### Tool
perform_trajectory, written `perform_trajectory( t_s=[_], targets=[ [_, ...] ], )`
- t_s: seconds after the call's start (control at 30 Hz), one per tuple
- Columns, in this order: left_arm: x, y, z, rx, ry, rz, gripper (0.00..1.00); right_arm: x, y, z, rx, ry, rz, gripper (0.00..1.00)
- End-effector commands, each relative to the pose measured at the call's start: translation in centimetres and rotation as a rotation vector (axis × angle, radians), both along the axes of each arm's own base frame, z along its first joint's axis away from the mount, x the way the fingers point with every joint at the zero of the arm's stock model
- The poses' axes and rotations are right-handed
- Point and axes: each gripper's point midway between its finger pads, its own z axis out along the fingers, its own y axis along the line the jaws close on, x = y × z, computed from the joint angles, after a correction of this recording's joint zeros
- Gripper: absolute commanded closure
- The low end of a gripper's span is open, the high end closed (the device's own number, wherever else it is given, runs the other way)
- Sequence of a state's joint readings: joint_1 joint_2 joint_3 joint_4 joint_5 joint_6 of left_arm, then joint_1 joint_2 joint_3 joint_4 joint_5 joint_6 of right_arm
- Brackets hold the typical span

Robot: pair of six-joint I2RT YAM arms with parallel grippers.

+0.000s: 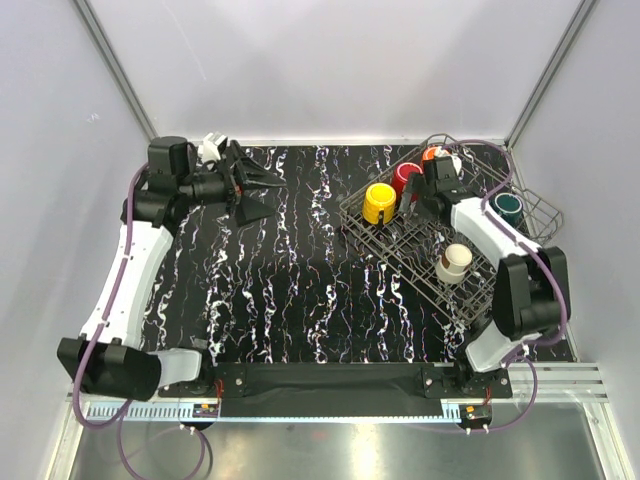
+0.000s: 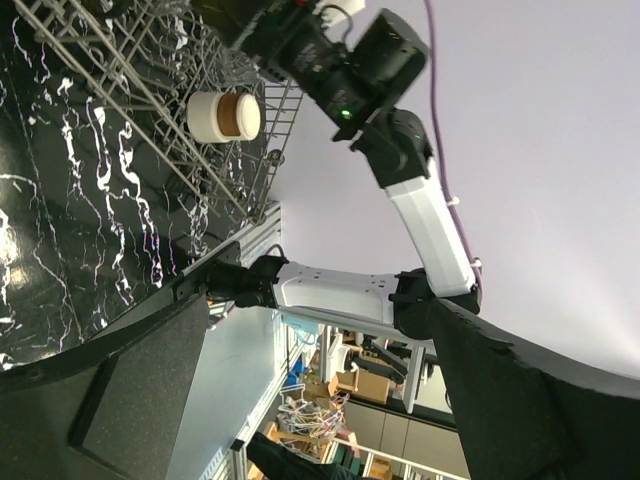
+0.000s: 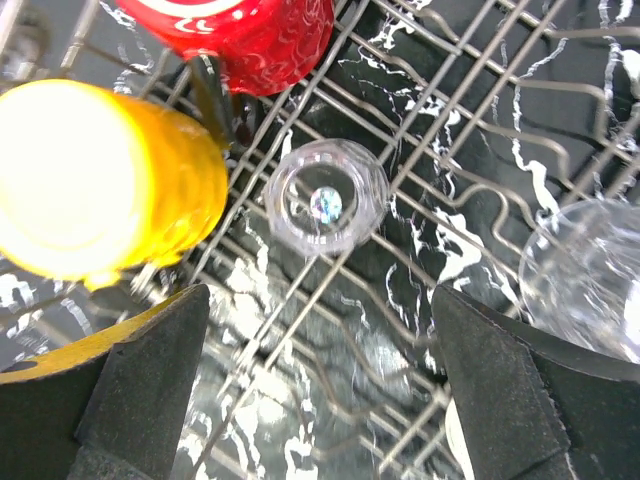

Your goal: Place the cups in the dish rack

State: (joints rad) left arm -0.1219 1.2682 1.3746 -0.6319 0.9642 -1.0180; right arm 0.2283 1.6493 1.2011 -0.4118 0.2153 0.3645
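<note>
Your rack (image 1: 462,296) sits right of frame on desk (image 1: 300,280); yellow mug (image 1: 379,203), red mug (image 1: 405,178), glass (image 3: 326,195) inside; right end effector (image 3: 318,330) spread wide above glass, empty; left end effector (image 1: 268,195) upper left, spread, empty.

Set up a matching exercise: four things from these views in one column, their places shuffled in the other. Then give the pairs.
1. yellow mug
2. dark teal cup
3. brown-and-cream cup
4. left end effector

A. in the dish rack, in its side basket
B. at the near end of the rack
C. above the tabletop, left of the rack
D. beside the red mug

Pairs: 1-D, 2-A, 3-B, 4-C.
</note>
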Motion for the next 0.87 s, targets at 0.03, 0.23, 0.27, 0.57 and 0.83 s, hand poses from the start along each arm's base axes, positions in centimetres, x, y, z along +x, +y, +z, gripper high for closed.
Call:
perform_trajectory(
  t_s=[0.03,0.23,0.27,0.57,0.83],
  targets=[
    [-1.6,0.3,0.1,-0.009,-0.020,0.007,0.01,-2.0,1.0,5.2,0.079,-0.068,0.016,0.00],
    [-3.1,0.7,-2.1,0.062,-0.037,0.025,0.01,-5.3,2.4,8.0,0.212,-0.077,0.046,0.00],
    [-3.4,0.8,-2.9,0.074,-0.020,0.027,0.01,-5.8,2.7,8.3,0.232,-0.077,0.049,0.00],
    [-5.3,-0.6,-6.1,0.140,-0.030,0.012,0.01,-11.7,3.3,10.5,0.363,-0.164,0.101,0.00],
    [-5.3,-1.2,-6.5,0.125,-0.111,0.023,0.01,-15.0,3.4,12.1,0.498,-0.312,0.090,0.00]
  ],
)
